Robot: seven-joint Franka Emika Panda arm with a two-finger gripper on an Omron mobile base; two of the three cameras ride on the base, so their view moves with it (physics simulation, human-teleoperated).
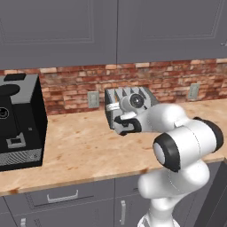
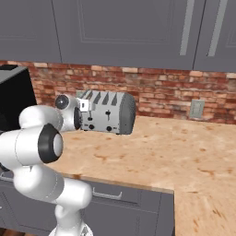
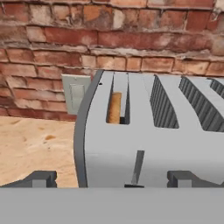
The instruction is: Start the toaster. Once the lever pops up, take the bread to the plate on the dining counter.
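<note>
The silver-grey toaster (image 1: 144, 95) (image 2: 113, 115) (image 3: 131, 144) stands on the kitchen counter against the brick wall. A tan slice of bread (image 3: 115, 108) sits upright in its leftmost slot, its top edge just below the slot's rim. My gripper (image 3: 111, 181) (image 1: 120, 119) (image 2: 85, 120) hovers close over the toaster's front face. It is open, its two dark fingertips (image 3: 37, 178) spread wide to either side of the left lever slot (image 3: 138, 166), with nothing between them. The plate and the dining counter are out of view.
A big black coffee machine (image 1: 17, 124) stands at the counter's left. Wall outlets (image 1: 93, 99) (image 2: 198, 109) (image 3: 75, 94) sit in the brick backsplash. Grey cabinets hang overhead. The wood-tone countertop (image 2: 175, 152) stretches bare to the toaster's right.
</note>
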